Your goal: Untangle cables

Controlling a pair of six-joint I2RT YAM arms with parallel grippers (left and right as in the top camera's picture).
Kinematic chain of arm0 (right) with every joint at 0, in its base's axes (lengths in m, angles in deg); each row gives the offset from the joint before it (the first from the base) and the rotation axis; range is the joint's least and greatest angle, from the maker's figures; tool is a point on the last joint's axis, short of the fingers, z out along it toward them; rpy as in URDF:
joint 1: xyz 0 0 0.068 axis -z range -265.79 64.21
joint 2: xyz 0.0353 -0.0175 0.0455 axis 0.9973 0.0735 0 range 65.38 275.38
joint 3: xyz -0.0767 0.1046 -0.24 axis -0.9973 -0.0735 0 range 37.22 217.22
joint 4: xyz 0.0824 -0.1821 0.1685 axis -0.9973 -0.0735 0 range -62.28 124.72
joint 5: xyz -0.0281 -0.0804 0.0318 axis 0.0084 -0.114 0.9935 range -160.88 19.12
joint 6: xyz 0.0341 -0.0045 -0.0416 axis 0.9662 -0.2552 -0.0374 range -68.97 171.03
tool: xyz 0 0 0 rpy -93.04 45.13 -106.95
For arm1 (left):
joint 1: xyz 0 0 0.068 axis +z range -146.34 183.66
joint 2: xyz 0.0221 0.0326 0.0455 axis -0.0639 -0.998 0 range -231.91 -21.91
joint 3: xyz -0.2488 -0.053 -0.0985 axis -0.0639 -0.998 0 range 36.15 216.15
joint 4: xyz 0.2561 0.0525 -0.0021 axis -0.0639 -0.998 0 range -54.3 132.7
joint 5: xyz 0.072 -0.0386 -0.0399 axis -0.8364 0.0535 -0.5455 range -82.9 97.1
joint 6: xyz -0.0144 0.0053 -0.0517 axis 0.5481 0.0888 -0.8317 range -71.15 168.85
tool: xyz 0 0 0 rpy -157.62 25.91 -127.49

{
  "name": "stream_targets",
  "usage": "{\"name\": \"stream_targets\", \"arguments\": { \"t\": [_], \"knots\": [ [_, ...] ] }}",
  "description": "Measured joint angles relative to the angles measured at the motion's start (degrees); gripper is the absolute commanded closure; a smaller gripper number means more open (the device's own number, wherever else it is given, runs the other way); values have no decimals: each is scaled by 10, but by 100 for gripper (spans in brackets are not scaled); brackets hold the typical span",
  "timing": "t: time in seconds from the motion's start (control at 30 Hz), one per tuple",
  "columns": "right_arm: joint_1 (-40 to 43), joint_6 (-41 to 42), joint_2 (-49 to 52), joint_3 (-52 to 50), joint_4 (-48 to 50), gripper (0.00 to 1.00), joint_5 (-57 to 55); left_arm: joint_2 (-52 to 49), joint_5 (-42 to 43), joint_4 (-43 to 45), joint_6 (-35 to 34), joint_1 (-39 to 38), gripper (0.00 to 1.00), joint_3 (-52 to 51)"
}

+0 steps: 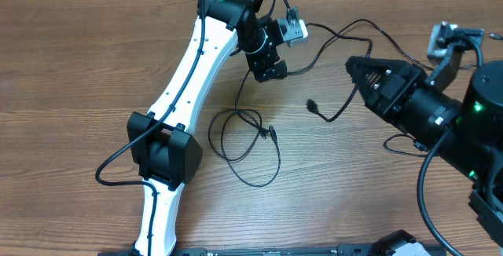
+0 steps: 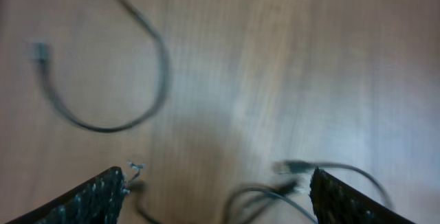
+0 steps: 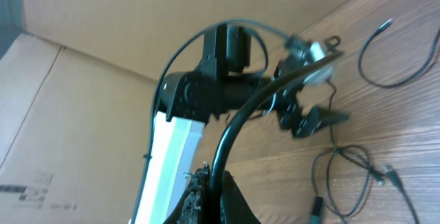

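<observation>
On the left, the white left arm [image 1: 189, 75] reached across the wooden table [image 1: 78, 67] to the far middle, where the left gripper [image 1: 267, 69] hung with its fingers [image 2: 96, 196] spread wide and nothing clamped between them. In the left wrist view, blurred strands of the cables [image 2: 275, 189] showed low in the gap between the two fingers. Whether either finger touched them could not be told.

Just in front of that gripper, toward the robot's base, the looped cable [image 1: 259, 184] lay slack on the table in a few overlapping rings. One strand ran up toward the gripper and a small plug end [image 1: 272, 134] rested at the loop's right side.

Further right hung the free plug [image 1: 311, 105] of the pinched cable [image 1: 338, 118], apart from the loop. From it the cord swung down and back up to the right gripper [image 1: 351, 65]. That gripper's fingers [image 3: 206, 196] were pressed together with the black cord rising from between the tips — seen from the right wrist, it arched away toward the left gripper, with a cardboard wall [image 3: 82, 100] behind.
</observation>
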Motion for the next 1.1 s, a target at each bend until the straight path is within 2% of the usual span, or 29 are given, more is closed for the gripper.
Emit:
{"name": "stream_targets", "arguments": {
  "t": [0.1, 0.2, 0.23, 0.27, 0.47, 0.67, 0.8, 0.9, 1.1],
  "knots": [
    [0, -2, 4, 1, -2, 96, -12, 0, 34, -60, 38, 0, 14, 0],
    [0, -2, 17, 1, -2, 96, -17, 0, 61, -118, 85, 0, 19, 0],
    [0, -2, 23, 1, -2, 96, -19, 0, 68, -134, 99, 0, 17, 0],
    [0, -3, 27, 1, -2, 96, -19, 0, 72, -139, 107, 0, 0, 0],
    [0, -4, 41, 1, -2, 96, -21, 0, 89, -129, 130, 9, 0, 0],
    [0, -6, 40, 1, -7, 96, -32, 0, 138, -97, 137, 50, 0, 0],
    [0, -6, 40, 1, -5, 96, -31, 0, 151, -15, 93, 82, 0, 0],
    [0, -6, 40, 1, 3, 96, -25, 0, 122, 36, 33, 91, 0, 0],
    [0, -6, 40, 1, 29, 96, -4, 0, 51, 65, -22, 55, 0, 0]
  ]
}}
